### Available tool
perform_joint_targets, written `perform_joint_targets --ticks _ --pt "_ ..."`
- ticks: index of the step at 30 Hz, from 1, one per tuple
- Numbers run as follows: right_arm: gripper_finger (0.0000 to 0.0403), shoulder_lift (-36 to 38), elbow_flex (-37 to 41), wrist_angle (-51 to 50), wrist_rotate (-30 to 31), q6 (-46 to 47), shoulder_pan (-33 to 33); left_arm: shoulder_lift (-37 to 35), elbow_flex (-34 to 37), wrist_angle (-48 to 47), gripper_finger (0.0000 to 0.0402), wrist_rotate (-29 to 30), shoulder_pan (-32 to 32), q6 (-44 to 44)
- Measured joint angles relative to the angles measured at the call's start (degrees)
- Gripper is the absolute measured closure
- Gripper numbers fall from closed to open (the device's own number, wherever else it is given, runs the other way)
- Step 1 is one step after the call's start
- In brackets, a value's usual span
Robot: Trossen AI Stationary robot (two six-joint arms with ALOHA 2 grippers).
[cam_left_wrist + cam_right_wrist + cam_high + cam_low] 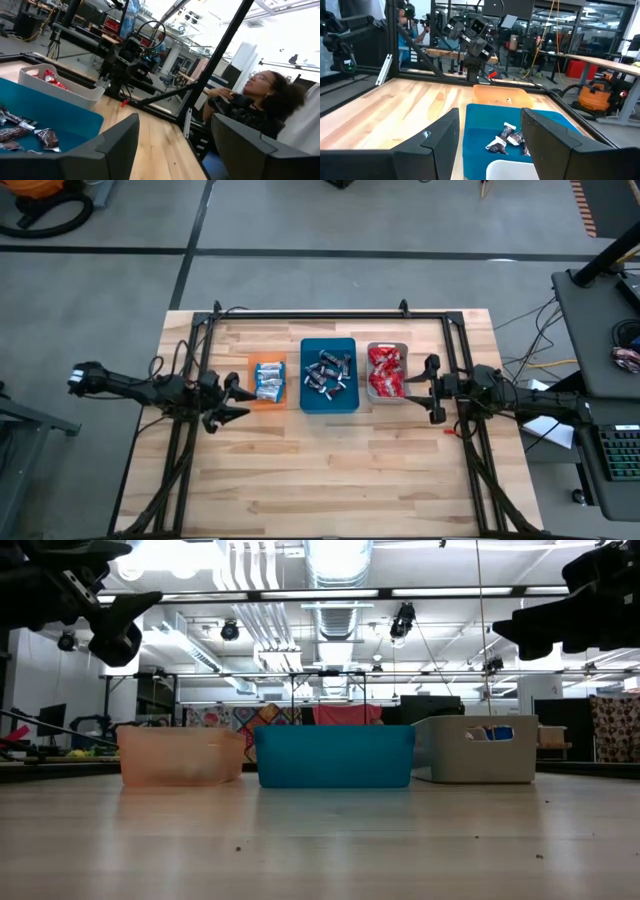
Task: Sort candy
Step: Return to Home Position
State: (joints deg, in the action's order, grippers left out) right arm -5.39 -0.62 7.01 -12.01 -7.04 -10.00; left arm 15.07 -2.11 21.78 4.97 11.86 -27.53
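Print on candy point(328, 373) unreadably small

Two slim, near-black jointed arms are shown from above: the left arm point(130, 384) and the right arm point(520, 402). Each is made up of narrow tubular links joined by thicker, blocky housings. A thin black cable point(157, 366) is seen looped beside the left arm's links. The left claw point(244, 402) and the right claw point(418, 388) are each formed of two broad, flat, matte-black fingers point(117, 145) with bevelled, angular faces, which are rendered greyer along the edges.
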Motion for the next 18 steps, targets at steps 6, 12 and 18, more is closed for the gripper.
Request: perform_joint_targets --ticks 6,12,18 --pt "0.0199 0.0 0.0 0.1 0.0 -0.4 0.0 1.1 0.0 0.0 0.0170 0.0 0.0 0.0" --pt "0.0199 0.0 0.0 0.1 0.0 -0.4 0.0 2.1 0.0 0.0 0.0170 0.0 0.0 0.0" --pt "0.0199 0.0 0.0 0.1 0.0 -0.5 0.0 3.1 0.0 0.0 0.0170 0.0 0.0 0.0"
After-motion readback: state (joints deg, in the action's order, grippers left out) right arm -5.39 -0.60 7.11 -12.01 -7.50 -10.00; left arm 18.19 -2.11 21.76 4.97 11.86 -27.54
